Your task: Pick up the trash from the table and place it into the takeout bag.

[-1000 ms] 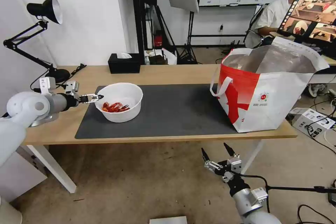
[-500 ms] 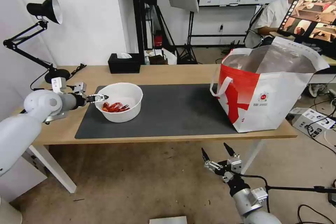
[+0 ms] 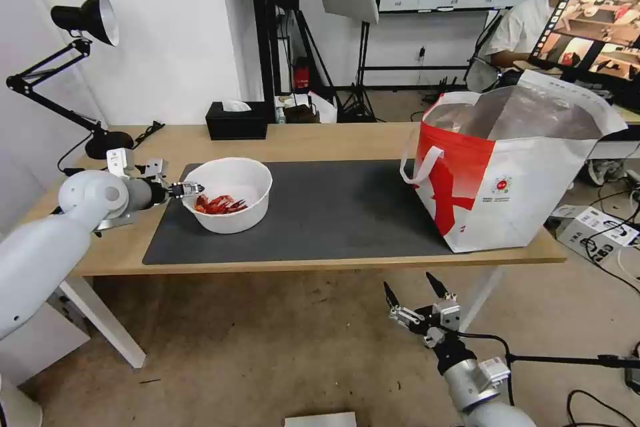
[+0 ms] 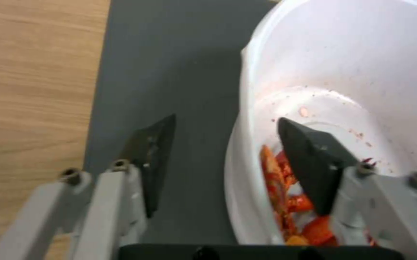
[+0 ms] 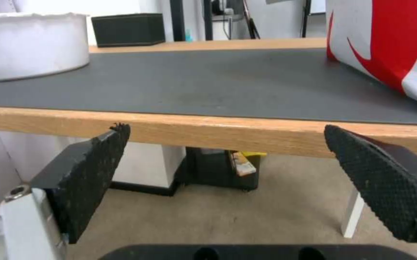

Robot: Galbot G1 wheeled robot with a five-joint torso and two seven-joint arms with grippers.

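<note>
One white round bowl (image 3: 231,194) stands on the dark grey mat (image 3: 320,213) of the table (image 3: 313,137), a small heap of red crayfish shells (image 3: 219,204) on its floor. Its near rim runs between the spread fingers of the left gripper (image 3: 191,187): one finger inside above the shells, the other outside over the mat, not yet clamped. Part of the shell heap is hidden behind the inner finger. One takeout bag (image 3: 513,167), white with a red panel and foil lining, stands well beyond the bowl from that gripper, its contents hard to make out. The right gripper (image 3: 419,293) hangs released below the table edge.
</note>
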